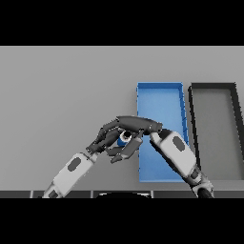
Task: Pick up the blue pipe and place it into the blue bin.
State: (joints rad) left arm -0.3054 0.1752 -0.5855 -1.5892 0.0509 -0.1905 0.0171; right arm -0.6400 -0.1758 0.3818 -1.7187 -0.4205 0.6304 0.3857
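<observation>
We are looking down at a grey table where both arms are meeting near the middle, just left of the blue bin. The left robot hand is coming in from the lower left, its fingers curling toward the centre. The right robot hand is reaching in from the lower right, its forearm crossing over the near part of the blue bin, and its dark fingers are stretching leftward above the left one.

Between the two we are seeing the blue pipe, only a small blue and pale patch of it showing through the fingers. Fingers of both are curling around it, so both appear to be gripping the pipe, though we cannot tell which one is carrying most of it. The pipe is sitting just beside the bin's left wall, outside the bin, not inside it.

The blue bin is lying lengthwise from near to far. Just to its right, a dark bin is lying parallel to it, close beside it.
</observation>
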